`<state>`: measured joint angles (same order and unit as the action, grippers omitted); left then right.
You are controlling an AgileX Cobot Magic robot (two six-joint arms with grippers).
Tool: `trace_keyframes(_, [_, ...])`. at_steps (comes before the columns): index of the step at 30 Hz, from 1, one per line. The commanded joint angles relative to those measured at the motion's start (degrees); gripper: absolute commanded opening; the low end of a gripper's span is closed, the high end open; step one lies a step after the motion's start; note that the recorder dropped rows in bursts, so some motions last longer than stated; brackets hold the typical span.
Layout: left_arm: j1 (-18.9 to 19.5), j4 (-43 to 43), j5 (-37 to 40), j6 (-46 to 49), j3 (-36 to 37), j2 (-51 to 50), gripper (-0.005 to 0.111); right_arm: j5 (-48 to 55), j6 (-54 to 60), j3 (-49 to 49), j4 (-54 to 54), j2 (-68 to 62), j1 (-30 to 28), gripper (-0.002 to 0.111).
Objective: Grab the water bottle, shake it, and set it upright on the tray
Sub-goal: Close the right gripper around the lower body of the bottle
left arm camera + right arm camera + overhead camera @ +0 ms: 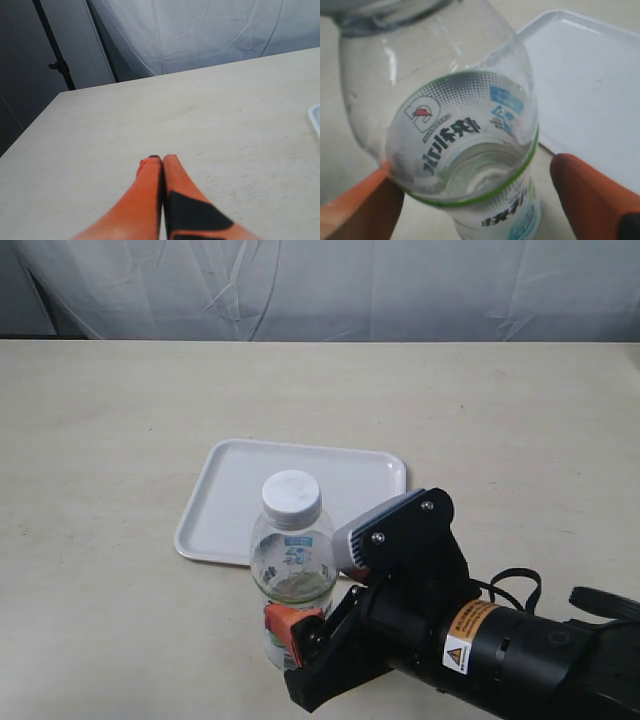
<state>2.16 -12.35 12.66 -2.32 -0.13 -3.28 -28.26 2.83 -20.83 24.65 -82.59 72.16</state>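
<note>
The water bottle (290,560) stands upright on the table just in front of the white tray (240,475), its white cap on and a little water inside. My right gripper (300,632) is open around the bottle's lower part. In the right wrist view the bottle (465,135) fills the space between the orange fingers (592,192). One finger touches the bottle wall and the other stands a small gap away. The tray (590,85) lies beyond it. My left gripper (162,159) is shut on nothing, above bare table. It is out of the exterior view.
The beige table (100,420) stretches around the tray, with a white cloth backdrop (320,285) behind it. In the left wrist view a corner of the tray (316,117) shows at the edge, and the table's far edge (150,77) meets a dark stand.
</note>
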Motion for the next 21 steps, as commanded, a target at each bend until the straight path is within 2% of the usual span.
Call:
trace_keyframes(1, [0.0, -0.4, -0.8, -0.3, 0.1, 0.3, 0.000, -0.2, -0.3, 0.1, -0.2, 0.0, -0.1, 0.079])
trace_keyframes(4, [0.0, -0.4, -0.8, -0.3, 0.1, 0.3, 0.000, 0.9, -0.4, 0.1, -1.7, 0.0, -0.1, 0.081])
trace_keyframes(8, [0.0, -0.4, -0.8, -0.3, 0.1, 0.3, 0.000, 1.1, -0.4, 0.1, -2.1, 0.0, -0.1, 0.103])
trace_keyframes(9, [0.0, -0.4, -0.8, -0.3, 0.1, 0.3, 0.000, 1.1, -0.4, 0.1, -2.1, 0.0, -0.1, 0.105])
trace_keyframes(21, [0.0, -0.4, -0.8, -0.3, 0.1, 0.3, 0.000, -0.9, -0.4, -0.2, -2.3, -1.9, -0.1, 0.105])
